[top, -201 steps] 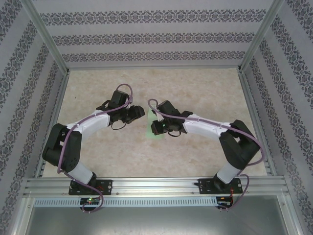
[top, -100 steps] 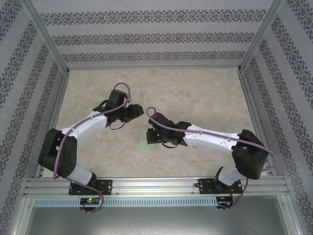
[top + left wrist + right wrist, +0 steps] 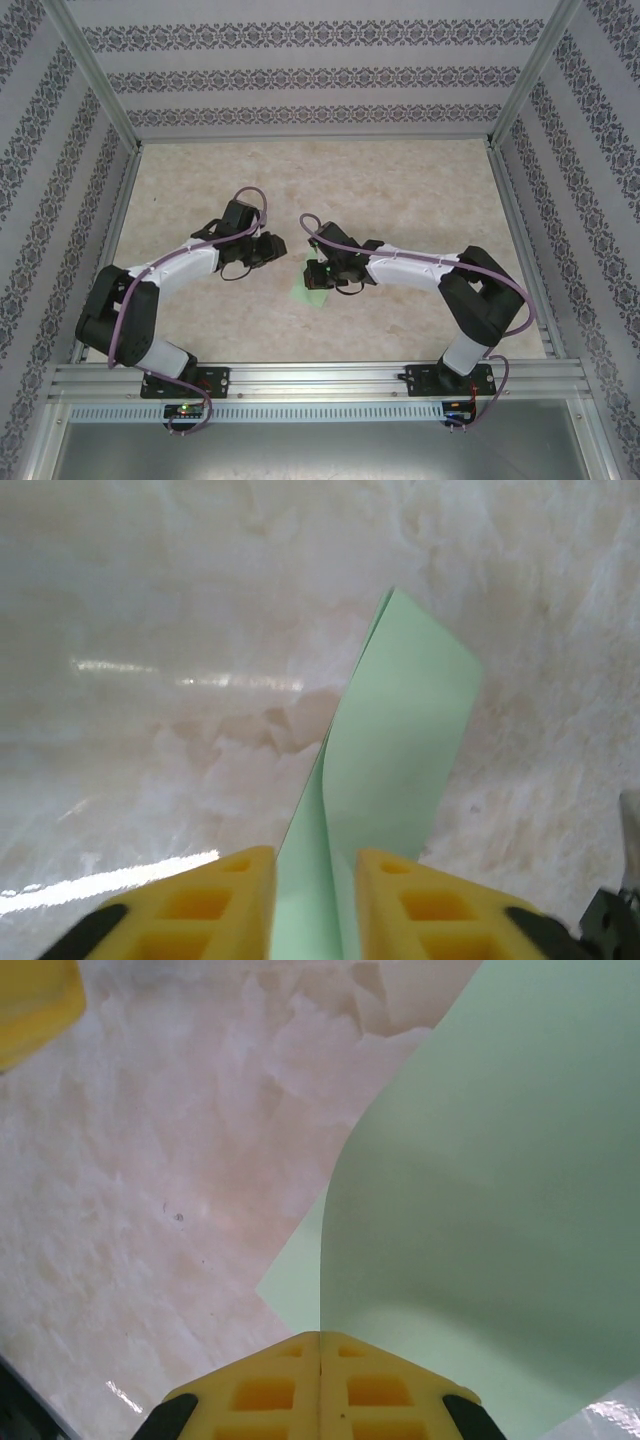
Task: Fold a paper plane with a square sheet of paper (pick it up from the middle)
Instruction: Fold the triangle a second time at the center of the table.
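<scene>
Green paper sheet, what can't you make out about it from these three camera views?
1. Top external: the right gripper and its wrist cover most of the green paper sheet, so its outline and creases are hidden.
2. Left wrist: the sheet runs off the bottom edge beyond the fingers of the left gripper.
3. Right wrist: the sheet is cut off by the top and right edges.

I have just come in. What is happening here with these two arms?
A pale green sheet of paper is being worked on at a marbled table. The right gripper is shut on the sheet. The left gripper has nothing between its fingers, which stand apart. The sheet is bent, not yet a plane.
</scene>
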Robot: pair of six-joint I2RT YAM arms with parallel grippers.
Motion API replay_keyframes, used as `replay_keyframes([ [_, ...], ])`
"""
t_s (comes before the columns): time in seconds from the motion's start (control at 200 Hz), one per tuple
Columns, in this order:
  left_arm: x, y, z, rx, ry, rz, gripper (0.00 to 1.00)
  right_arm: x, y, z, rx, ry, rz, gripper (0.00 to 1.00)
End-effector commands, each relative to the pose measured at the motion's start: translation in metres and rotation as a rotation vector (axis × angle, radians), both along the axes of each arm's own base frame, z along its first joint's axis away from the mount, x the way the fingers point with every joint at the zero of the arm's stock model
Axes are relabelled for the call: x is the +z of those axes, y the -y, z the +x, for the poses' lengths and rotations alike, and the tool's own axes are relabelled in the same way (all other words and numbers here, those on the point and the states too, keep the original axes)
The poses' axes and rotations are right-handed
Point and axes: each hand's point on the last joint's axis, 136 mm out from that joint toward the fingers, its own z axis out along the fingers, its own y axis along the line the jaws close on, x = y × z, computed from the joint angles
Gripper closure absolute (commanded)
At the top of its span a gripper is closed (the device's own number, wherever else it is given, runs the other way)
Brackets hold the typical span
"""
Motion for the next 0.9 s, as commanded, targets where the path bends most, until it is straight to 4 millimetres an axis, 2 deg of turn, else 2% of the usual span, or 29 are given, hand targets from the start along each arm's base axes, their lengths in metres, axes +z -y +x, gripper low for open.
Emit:
replay_keyframes([
  [0.0, -0.003, 0.002, -0.023, -0.041, -0.022, -0.003, 0.8, -0.005, -0.003, -0.003, 0.038, -0.002, 0.031, 1.0],
  [0.215, -0.015, 0.024, -0.053, -0.119, -0.071, -0.032, 0.91, -0.003, -0.002, -0.002, 0.025, 0.017, 0.052, 1.0],
  [0.325, -0.017, 0.043, -0.059, -0.151, -0.069, -0.056, 0.92, -0.004, -0.002, -0.003, 0.027, 0.017, 0.052, 1.0],
  [0.375, -0.019, 0.05, -0.061, -0.165, -0.08, -0.058, 0.96, -0.004, -0.001, -0.002, 0.019, 0.023, 0.059, 1.0],
  [0.525, -0.037, 0.053, -0.073, -0.163, -0.13, -0.012, 0.98, -0.005, -0.001, -0.002, 0.017, 0.018, 0.06, 1.0],
  [0.684, -0.042, 0.064, -0.067, -0.151, -0.11, -0.061, 0.99, -0.006, -0.003, -0.002, 0.018, 0.02, 0.065, 1.0],
  [0.894, -0.063, 0.051, -0.072, -0.137, -0.148, 0.024, 1.0, -0.007, 0.003, -0.002, 0.007, 0.025, 0.051, 1.0],
])
